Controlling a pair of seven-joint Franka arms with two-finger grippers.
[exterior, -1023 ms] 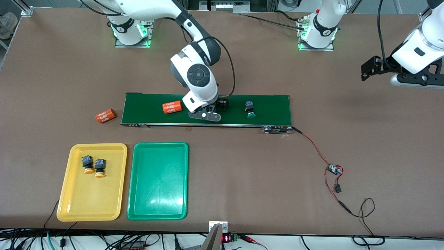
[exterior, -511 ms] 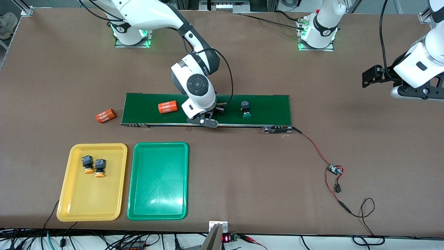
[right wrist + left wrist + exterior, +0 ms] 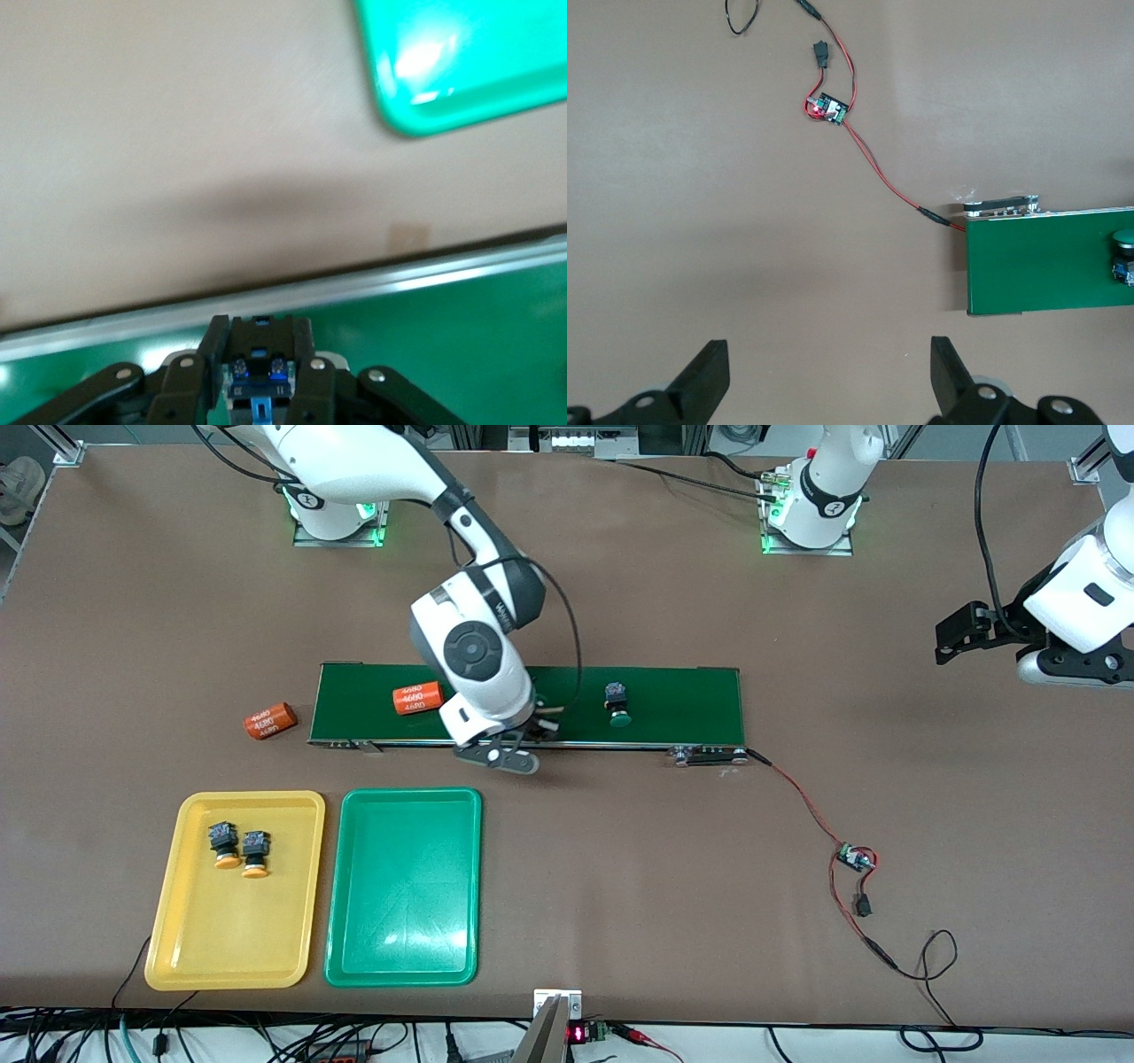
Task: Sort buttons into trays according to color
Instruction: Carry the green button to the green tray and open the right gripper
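The right claw [image 3: 260, 376] was pinching a button [image 3: 258, 382] by its blocky black-and-blue body, up over the belt's [image 3: 673, 700] front edge, while a second green-capped button [image 3: 617, 702] lay on that flat dark-green belt toward the left arm's end. Two orange-capped buttons [image 3: 237, 849] rested side by side in the glossy, round-cornered yellow tray [image 3: 221, 948], just beside the green tray [image 3: 403, 948]. The left claw [image 3: 828, 390] waited spread wide over the matte brown bench [image 3: 620, 886].
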